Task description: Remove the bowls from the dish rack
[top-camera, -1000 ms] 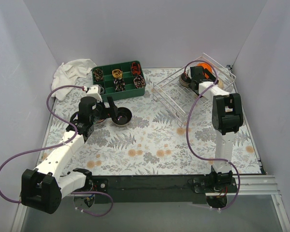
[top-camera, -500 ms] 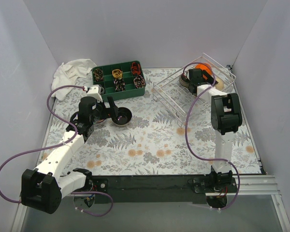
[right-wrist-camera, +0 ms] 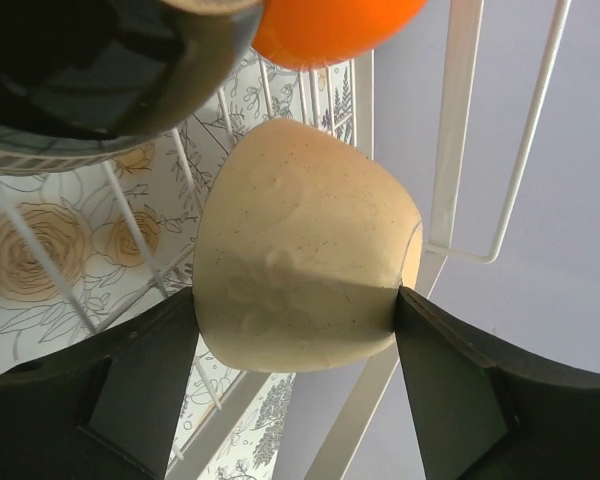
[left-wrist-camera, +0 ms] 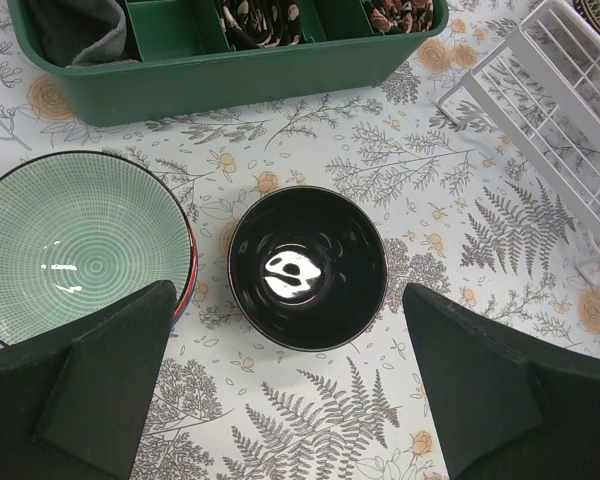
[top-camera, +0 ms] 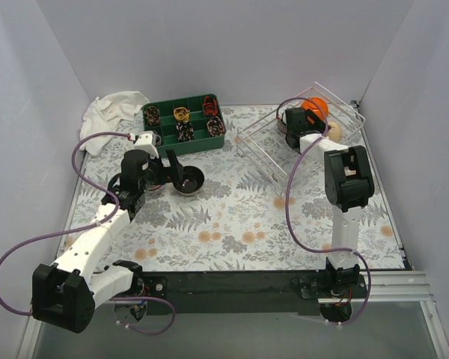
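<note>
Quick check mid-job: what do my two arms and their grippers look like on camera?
The left arm and right arm have white links and blocky black joints. A purple cable loops beside each. The fingers are broad matte black wedges; no markings show.

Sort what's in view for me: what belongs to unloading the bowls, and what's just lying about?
Job: dish rack; cream bowl, orange bowl and dark bowl in it; black bowl and green-lined bowl out on the table.
Lying about: green tray, white cloth.
</note>
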Motion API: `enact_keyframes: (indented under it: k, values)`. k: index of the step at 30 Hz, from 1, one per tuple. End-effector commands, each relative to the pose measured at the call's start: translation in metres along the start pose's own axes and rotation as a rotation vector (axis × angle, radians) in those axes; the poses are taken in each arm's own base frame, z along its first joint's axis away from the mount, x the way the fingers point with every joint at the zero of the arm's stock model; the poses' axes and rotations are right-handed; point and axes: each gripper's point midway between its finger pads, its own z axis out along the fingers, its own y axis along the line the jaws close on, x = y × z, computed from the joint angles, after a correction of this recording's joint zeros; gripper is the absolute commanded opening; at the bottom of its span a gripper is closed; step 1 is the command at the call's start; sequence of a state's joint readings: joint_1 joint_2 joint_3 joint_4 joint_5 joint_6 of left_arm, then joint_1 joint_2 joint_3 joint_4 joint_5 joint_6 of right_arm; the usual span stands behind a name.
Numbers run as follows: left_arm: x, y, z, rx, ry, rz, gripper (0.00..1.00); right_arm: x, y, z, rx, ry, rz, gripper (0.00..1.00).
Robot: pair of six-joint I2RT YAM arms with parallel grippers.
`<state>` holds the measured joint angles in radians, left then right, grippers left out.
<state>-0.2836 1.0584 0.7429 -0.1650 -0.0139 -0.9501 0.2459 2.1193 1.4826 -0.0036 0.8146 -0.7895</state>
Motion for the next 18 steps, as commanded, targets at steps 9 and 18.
enact_keyframes:
  k: [9, 18]
  values:
    - [-0.014, -0.007, -0.011, 0.029, -0.051, 0.009, 0.98, -0.033, -0.063, -0.045, 0.14, -0.117, 0.15, 0.38]
    - [-0.016, -0.008, -0.013, 0.031, -0.058, 0.011, 0.98, -0.048, -0.068, -0.072, 0.084, -0.185, 0.268, 0.33]
